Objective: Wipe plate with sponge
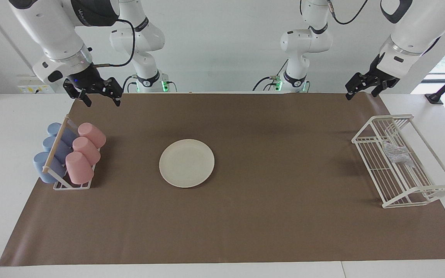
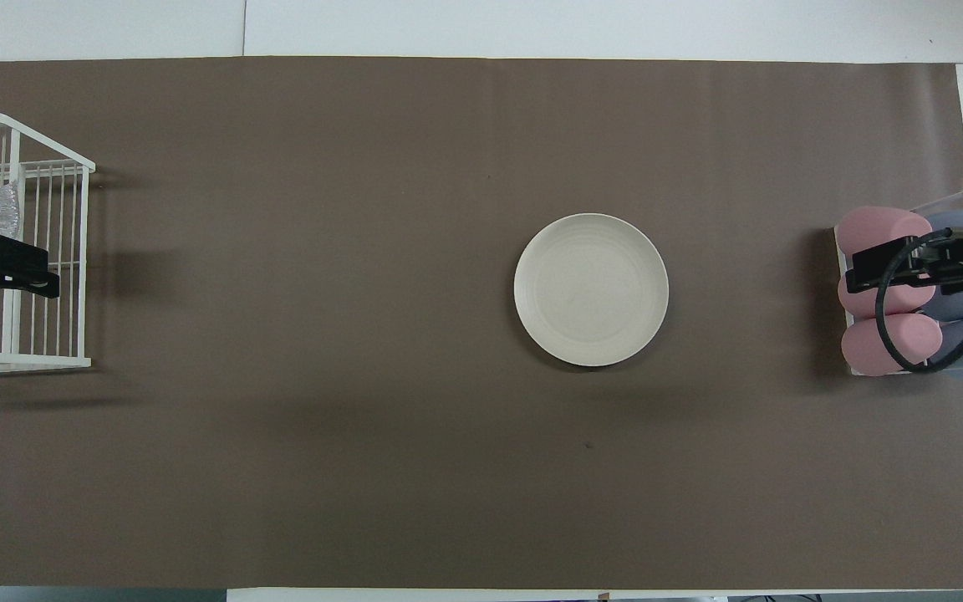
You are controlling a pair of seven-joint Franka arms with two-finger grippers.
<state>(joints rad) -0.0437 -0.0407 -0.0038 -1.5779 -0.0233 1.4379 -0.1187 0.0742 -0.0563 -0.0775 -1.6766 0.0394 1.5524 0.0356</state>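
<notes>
Your left gripper (image 1: 365, 88) and right gripper (image 1: 98, 93) both hang spread wide and holding nothing, up over the two short ends of the brown mat (image 1: 245, 224). The crinkly silver sponge (image 1: 396, 153) lies in the white wire rack (image 1: 419, 193) at the left arm's end, and the plain cream plate (image 1: 186, 163) sits bare mid-mat. The facing view shows you the white wall and arm bases, while from overhead the right gripper covers the pink cups (image 2: 881, 227).
</notes>
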